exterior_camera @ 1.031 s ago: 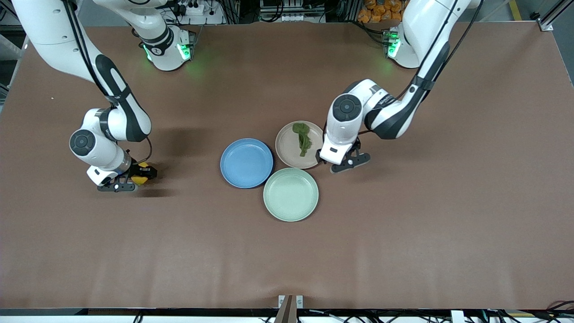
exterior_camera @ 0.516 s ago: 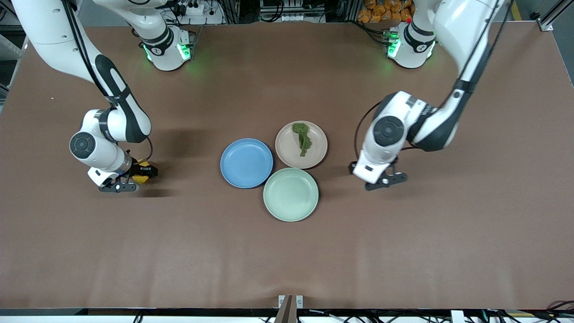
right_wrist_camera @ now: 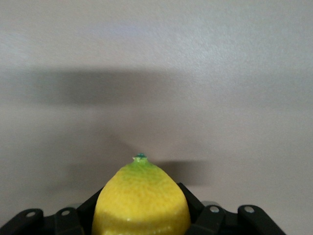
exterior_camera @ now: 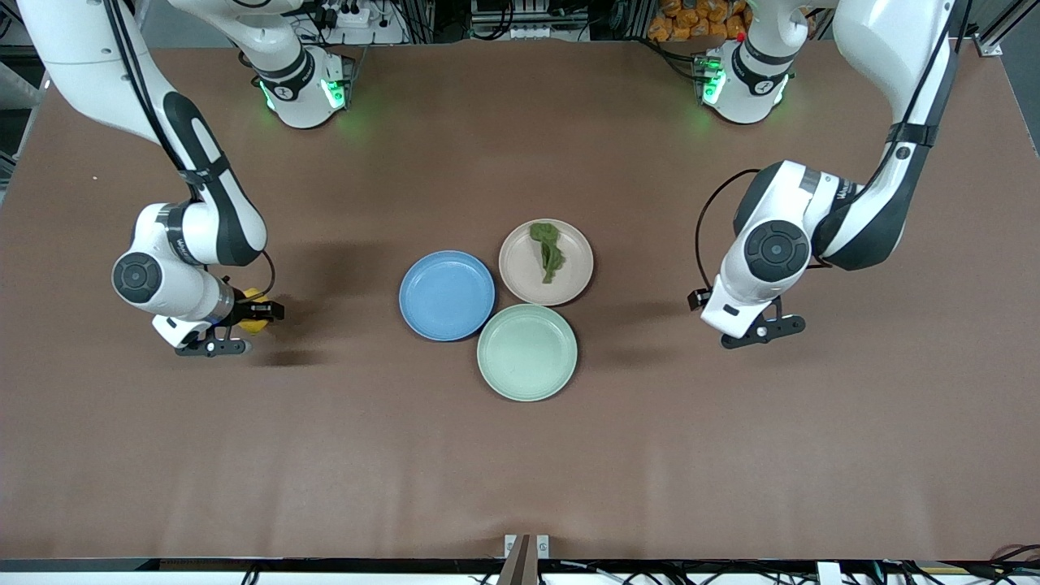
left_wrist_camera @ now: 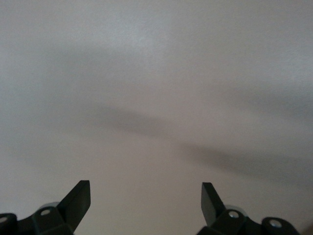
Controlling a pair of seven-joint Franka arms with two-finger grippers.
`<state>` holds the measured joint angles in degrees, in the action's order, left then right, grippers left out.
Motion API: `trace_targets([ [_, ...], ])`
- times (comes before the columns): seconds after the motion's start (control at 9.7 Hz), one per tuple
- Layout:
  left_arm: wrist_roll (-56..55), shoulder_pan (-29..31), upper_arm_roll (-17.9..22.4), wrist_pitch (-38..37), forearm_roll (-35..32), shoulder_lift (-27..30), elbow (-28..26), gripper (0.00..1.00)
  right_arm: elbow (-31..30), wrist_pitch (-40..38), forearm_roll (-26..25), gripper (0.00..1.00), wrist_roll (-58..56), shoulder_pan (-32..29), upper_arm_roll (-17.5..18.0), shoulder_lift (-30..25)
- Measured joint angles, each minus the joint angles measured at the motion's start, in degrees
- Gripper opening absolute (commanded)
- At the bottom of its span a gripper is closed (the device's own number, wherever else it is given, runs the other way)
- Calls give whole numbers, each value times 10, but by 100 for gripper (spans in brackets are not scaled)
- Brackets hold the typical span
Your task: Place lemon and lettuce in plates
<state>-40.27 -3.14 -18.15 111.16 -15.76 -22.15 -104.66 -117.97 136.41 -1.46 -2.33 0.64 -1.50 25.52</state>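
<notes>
The right gripper [exterior_camera: 236,325] is clenched on the small oval bright yellow lemon [exterior_camera: 253,315], holding it over the bare brown counter [exterior_camera: 520,455] toward the right arm's end, well apart from the plates. In the right wrist view the lemon [right_wrist_camera: 141,200] sits between the black fingers [right_wrist_camera: 195,215], its greenish tip with a tiny green nub pointing away from the camera, and its shadow falls on the counter below it.

The left gripper [exterior_camera: 764,331] is released, its fingers spread wide with nothing between them, over bare counter toward the left arm's end, well apart from the plates. The left wrist view shows the two dark fingertips [left_wrist_camera: 78,198] standing far apart above plain counter surface crossed by soft shadows.

The wide brown counter carries three round shallow rimmed plates of like size, clustered at its middle and just beside one another. The pale mint-green plate [exterior_camera: 527,385] lies nearest the front camera and holds nothing. The blue plate [exterior_camera: 447,295] lies toward the right arm's end, a little farther from the camera than the mint-green one, and it too holds nothing. The pale beige-pink plate [exterior_camera: 520,276] lies farthest from the camera of the three, beside the blue one toward the left arm's end.

The small dark green wrinkly lettuce leaf [exterior_camera: 548,250] lies in the beige-pink plate, elongated, running from near the rim farthest from the camera toward the plate's middle.
</notes>
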Motion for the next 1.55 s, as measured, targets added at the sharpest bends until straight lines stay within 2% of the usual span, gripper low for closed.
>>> trace_targets([
  [0.21, 60, 3, 33, -1, 25, 12, -26, 100, 5, -7, 0, 37, -1, 0, 17, -4],
  [0.52, 157, 3, 92, 12, 83, 65, -94, 100, 6, -9, 5, 37, 0, 1, 52, -11],
  [0.72, 163, 3, 98, 44, 90, 106, -157, 100, 10, -9, 37, 37, 2, 3, 75, -12],
  [1.03, 164, 2, 99, 57, 116, 163, -212, 100, 19, -9, 51, 37, 24, 42, 82, -12],
  [1.34, 164, 2, 101, 66, 120, 196, -216, 100, 39, -9, 51, 37, 131, 117, 84, -12],
  [1.55, 164, 1, 101, 73, 120, 208, -174, 100, 48, -10, 56, 37, 186, 155, 84, -12],
])
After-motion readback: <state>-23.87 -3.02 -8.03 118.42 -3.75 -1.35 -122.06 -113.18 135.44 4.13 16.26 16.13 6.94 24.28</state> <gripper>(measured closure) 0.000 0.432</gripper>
